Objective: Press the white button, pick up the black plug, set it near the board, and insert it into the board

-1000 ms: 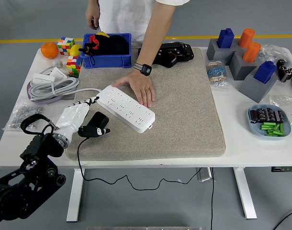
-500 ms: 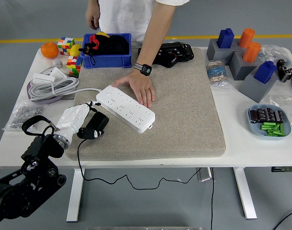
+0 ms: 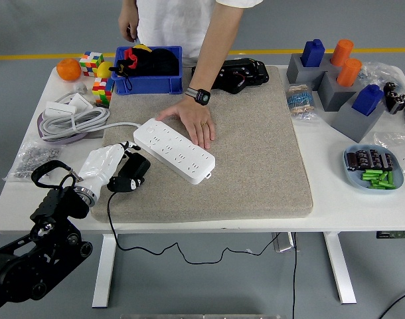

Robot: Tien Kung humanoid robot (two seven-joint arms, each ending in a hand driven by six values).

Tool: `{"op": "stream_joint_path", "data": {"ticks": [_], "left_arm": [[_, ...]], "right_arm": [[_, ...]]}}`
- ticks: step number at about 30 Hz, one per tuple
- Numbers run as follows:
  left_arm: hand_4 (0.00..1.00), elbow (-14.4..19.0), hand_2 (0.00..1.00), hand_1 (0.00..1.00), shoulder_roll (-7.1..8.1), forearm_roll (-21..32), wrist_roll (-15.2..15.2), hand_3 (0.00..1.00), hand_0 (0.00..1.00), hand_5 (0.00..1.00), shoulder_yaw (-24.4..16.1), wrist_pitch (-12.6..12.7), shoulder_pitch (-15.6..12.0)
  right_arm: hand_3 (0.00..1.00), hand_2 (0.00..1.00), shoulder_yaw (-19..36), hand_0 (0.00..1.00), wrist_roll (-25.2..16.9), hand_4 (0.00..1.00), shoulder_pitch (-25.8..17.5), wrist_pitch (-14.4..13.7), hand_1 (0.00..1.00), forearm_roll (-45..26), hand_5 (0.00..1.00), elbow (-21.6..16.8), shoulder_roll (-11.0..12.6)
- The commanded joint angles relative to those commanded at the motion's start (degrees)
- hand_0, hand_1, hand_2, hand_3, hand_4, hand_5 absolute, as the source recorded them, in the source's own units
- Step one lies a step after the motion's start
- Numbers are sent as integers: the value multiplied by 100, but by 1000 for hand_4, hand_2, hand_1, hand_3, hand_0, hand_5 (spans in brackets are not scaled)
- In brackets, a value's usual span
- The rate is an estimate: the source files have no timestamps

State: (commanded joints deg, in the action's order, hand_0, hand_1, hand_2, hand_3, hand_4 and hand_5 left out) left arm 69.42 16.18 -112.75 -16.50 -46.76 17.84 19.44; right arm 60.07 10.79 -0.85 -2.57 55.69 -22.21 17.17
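We hold the plug [image 3: 131, 173] pinched in our left hand [image 3: 104, 165] just left of the board [image 3: 174, 149], which a person's hand [image 3: 196, 122] steadies; insertion remains.

Open mat [image 3: 255, 159] right of the white power strip [image 3: 174, 151]: broad, unobstructed passage toward the near edge. Far long edge of the strip lined by a person's hand [image 3: 196, 123], blocking approach from the far side. Near-left flank of the strip occupied by the left hand [image 3: 104, 165] closed on the black plug [image 3: 131, 173], just beside the strip's long edge. Left margin crowded: coiled cable [image 3: 70, 123], blue bin [image 3: 149, 70], colour cubes [image 3: 96, 73]. Right margin lined with grey blocks [image 3: 342, 93] and a dish [image 3: 374, 167], well apart from the strip.
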Motion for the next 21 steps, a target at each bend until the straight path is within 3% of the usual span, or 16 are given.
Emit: {"op": "stream_joint_path", "data": {"ticks": [1, 7, 8, 13, 14, 21], "left_arm": [[648, -1, 483, 460, 0, -4, -5, 611, 347, 2, 1, -9, 1], [648, 4, 483, 460, 5, -66, -58, 611, 347, 2, 14, -90, -1], [581, 0, 388, 344, 5, -88, -71, 598, 274, 2, 16, -118, 0], [581, -20, 388, 344, 3, -108, -84, 598, 274, 2, 25, -176, -11], [550, -20, 315, 268, 2, -111, -80, 578, 266, 2, 27, -176, -13], [535, 24, 310, 254, 5, -90, -18, 561, 260, 2, 4, -98, 15]], "right_arm": [[592, 639, 1, 587, 0, 670, 1, 0, 597, 0, 416, -1, 0], [591, 639, 7, 588, -1, 670, 0, -1, 597, 3, 416, 1, -7], [592, 639, 6, 589, -2, 670, 0, 0, 596, 2, 415, -1, -8], [592, 639, 3, 589, -5, 670, -2, -1, 596, -1, 415, -4, -12], [591, 639, 2, 589, -4, 669, -3, 0, 596, -2, 415, -4, -12], [591, 639, 8, 590, -20, 669, -4, -12, 597, -11, 415, 2, -11]]}}
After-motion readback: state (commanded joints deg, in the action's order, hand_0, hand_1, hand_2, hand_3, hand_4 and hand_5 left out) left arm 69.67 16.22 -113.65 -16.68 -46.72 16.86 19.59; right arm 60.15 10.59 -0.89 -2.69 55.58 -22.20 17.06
